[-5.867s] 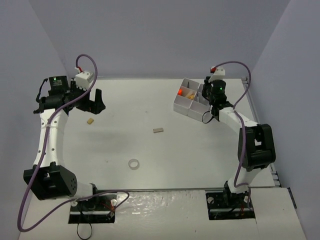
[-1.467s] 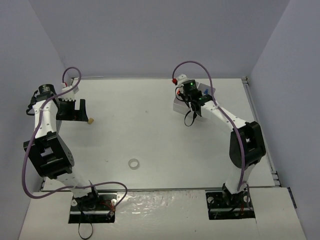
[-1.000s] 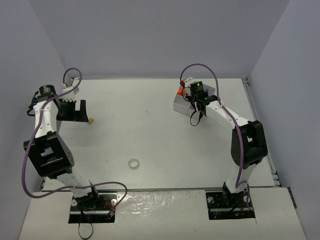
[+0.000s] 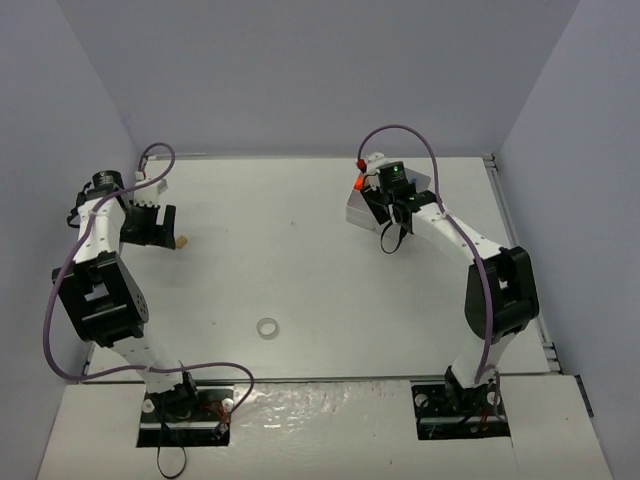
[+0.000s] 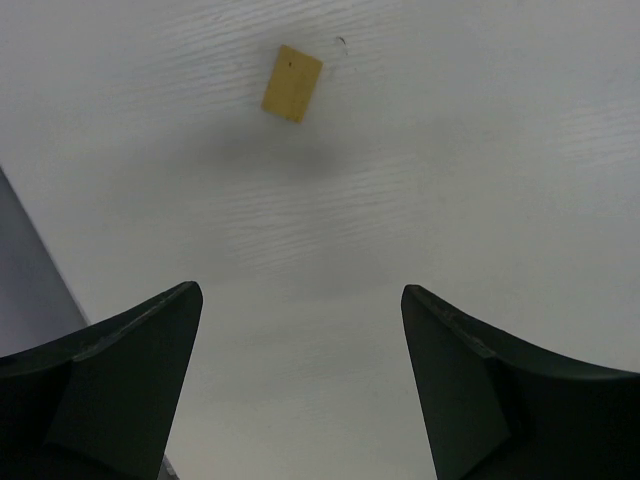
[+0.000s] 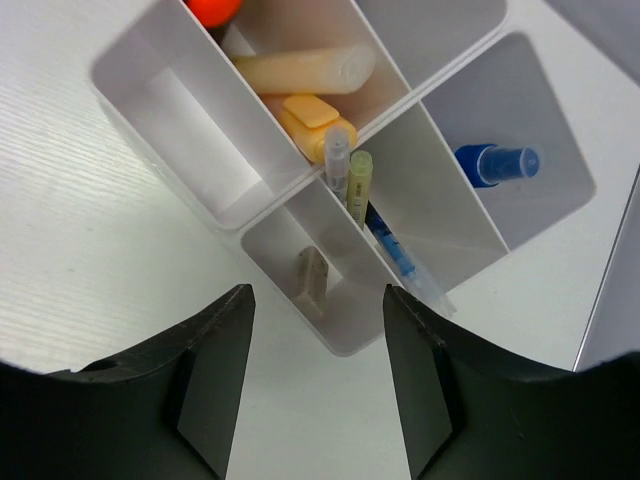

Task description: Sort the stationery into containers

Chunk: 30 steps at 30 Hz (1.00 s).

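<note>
Right gripper point(image 6: 318, 385) over tray point(image 6: 185, 110): jaws part-open, empty. Grey block point(image 6: 313, 280) lies in the tray compartment below it. Left gripper point(image 5: 300, 385) far left of tray: jaws wide, empty, tan block point(image 5: 291, 69) just ahead.

The top camera looks down on the whole table point(image 4: 300, 270). Each wrist camera faces down, close: left over the yellow block point(image 5: 291, 69), right over the tray point(image 6: 165, 100).

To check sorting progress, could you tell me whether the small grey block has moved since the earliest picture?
Yes: the small grey block went rightward from beyond the tape ring into the white tray.
</note>
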Tool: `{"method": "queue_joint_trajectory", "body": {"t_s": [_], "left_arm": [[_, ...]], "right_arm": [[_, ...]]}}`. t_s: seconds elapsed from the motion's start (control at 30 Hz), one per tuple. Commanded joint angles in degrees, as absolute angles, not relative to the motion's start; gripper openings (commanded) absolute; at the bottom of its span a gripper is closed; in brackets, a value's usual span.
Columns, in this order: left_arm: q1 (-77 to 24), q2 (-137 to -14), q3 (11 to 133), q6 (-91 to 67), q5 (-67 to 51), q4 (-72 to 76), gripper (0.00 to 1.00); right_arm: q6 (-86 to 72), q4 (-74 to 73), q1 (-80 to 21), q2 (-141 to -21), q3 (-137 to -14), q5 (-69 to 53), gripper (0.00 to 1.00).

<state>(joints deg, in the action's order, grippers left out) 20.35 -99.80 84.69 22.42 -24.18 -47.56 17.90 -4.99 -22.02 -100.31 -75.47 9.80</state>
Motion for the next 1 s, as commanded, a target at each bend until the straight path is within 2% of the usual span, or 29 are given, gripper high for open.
{"method": "queue_joint_trajectory", "body": {"t_s": [0.0,0.2,0.4,0.63,0.9,0.97], "left_arm": [[15.5,-109.1,91.0,25.0,-14.2,-47.2,0.78],[14.7,-115.7,95.6,23.7,-14.8,-45.0,0.76],[14.4,-118.4,97.1,23.1,-14.5,-43.4,0.6],[13.6,-120.2,96.8,23.2,-14.6,-40.1,0.49],[13.2,-121.1,96.6,23.0,-15.3,-38.9,0.41],[13.2,-121.3,96.6,22.9,-15.9,-38.4,0.26]], "right_arm": [[17.3,-2.8,-26.7,-93.4,-78.4,9.8,0.52],[18.0,-2.8,-29.7,-93.3,-77.4,12.4,0.52],[17.6,-2.8,-29.9,-92.9,-77.1,12.2,0.52],[17.7,-2.8,-29.9,-93.1,-77.6,12.1,0.52],[18.1,-2.8,-29.9,-92.7,-77.6,12.4,0.52],[18.1,-2.8,-29.9,-92.7,-77.7,12.5,0.52]]}}
